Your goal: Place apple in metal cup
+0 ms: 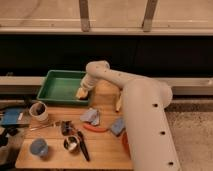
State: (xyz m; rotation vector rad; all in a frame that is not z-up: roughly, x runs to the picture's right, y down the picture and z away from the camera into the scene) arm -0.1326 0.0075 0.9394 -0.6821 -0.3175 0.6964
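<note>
The apple point(81, 93) is a small yellow-orange fruit at the right inner edge of the green tray point(57, 86). My gripper point(84, 90) is at the end of the white arm, right over and against the apple, low at the tray's rim. The metal cup point(71, 144) stands upright on the wooden table near the front, well below and slightly left of the gripper.
A light blue cup point(39, 147) is at the front left and a white mug point(37, 111) behind it. An orange carrot point(95, 128), blue cloths point(91, 116), a banana point(119, 104) and a black tool point(82, 146) lie between tray and cup. My arm's bulk point(150, 130) fills the right.
</note>
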